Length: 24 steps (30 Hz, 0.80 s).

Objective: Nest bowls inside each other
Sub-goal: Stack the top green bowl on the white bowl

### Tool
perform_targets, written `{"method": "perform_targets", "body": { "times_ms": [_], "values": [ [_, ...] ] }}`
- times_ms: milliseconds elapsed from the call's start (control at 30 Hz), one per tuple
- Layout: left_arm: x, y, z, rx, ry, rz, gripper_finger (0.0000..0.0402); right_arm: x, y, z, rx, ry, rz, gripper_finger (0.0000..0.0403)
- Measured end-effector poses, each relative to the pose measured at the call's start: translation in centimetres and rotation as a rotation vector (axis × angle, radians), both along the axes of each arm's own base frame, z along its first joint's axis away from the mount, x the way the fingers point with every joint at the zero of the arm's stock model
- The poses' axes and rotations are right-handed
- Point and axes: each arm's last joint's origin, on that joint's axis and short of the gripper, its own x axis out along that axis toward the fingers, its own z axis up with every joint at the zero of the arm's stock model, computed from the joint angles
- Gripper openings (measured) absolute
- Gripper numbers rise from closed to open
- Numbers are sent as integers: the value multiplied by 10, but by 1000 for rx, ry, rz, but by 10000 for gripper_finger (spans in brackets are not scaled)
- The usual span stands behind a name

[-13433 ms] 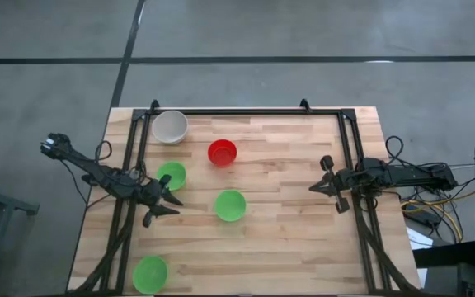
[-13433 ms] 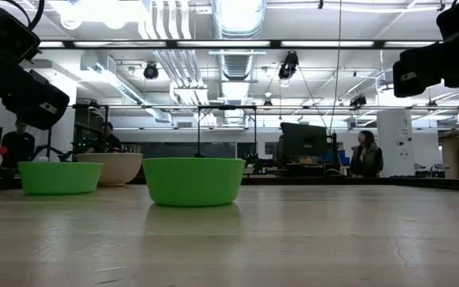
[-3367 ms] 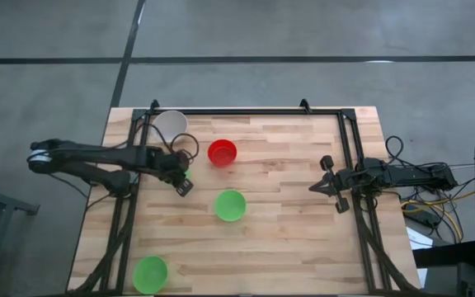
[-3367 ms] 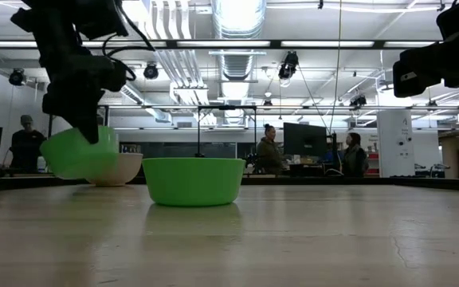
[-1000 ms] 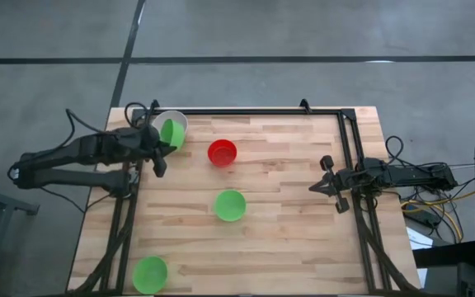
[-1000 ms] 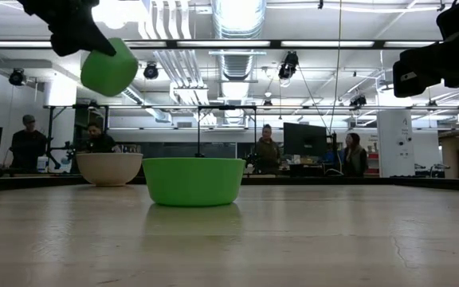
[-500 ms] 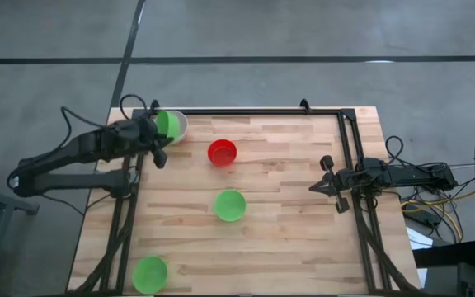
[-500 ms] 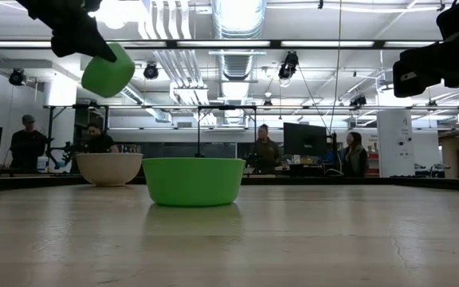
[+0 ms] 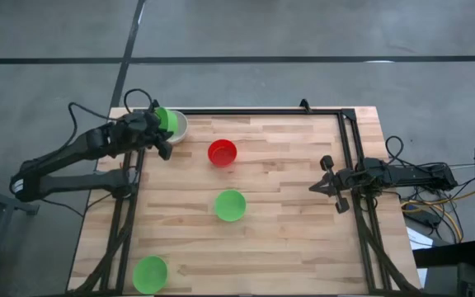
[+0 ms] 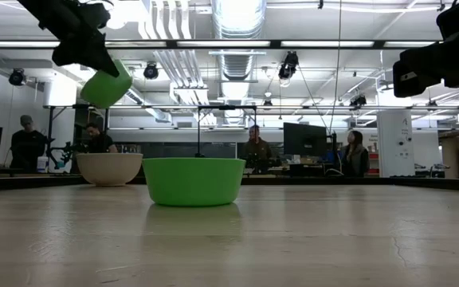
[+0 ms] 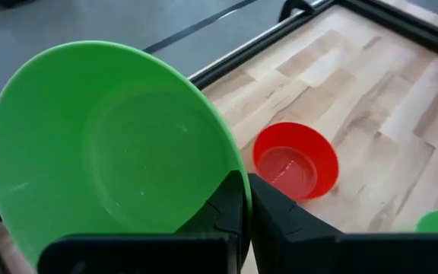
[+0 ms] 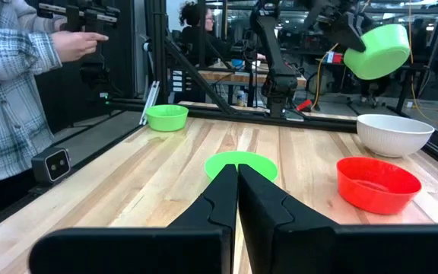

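Note:
My left gripper (image 9: 162,137) is shut on a bright green bowl (image 9: 166,120), which hangs tilted in the air above the grey-white bowl (image 9: 177,129) at the table's far left corner; the low view shows that green bowl (image 10: 104,86) well above the grey-white one (image 10: 109,168). A red bowl (image 9: 222,153) sits on its base farther right. A second green bowl (image 9: 230,205) stands mid-table, a third (image 9: 149,273) near the front left edge. My right gripper (image 9: 327,183) waits shut at the right side. My left gripper pinches the green bowl's rim (image 11: 220,163), one finger inside the bowl and one outside its wall. The fingers slant down from the table's left side. The bowl is lifted clear and tilted, its hollow (image 11: 128,152) turned toward the wrist.
A black metal frame (image 9: 246,112) runs along the table's far edge and down both sides. Bare wood lies between the red bowl and my right gripper. People stand in the room beyond the table; one in a plaid sleeve (image 12: 14,91) is close to the table's edge.
My left gripper has swung toward the table's far edge with the green bowl and sunk a little, now over the grey-white bowl. The bowl has stayed tilted and clear of the table.

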Motion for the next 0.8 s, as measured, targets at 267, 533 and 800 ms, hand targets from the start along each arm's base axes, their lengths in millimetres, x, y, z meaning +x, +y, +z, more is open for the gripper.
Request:
{"method": "perform_targets", "body": {
  "times_ms": [267, 533, 800],
  "values": [
    [8, 18, -8, -32, 44, 132, 14, 0, 0, 0, 0, 0, 0, 9],
    [12, 32, -14, -69, 52, 226, 14, 0, 0, 0, 0, 0, 0, 9],
    [13, 44, -17, -66, 79, 279, 14, 0, 0, 0, 0, 0, 0, 9]
  ]
}}
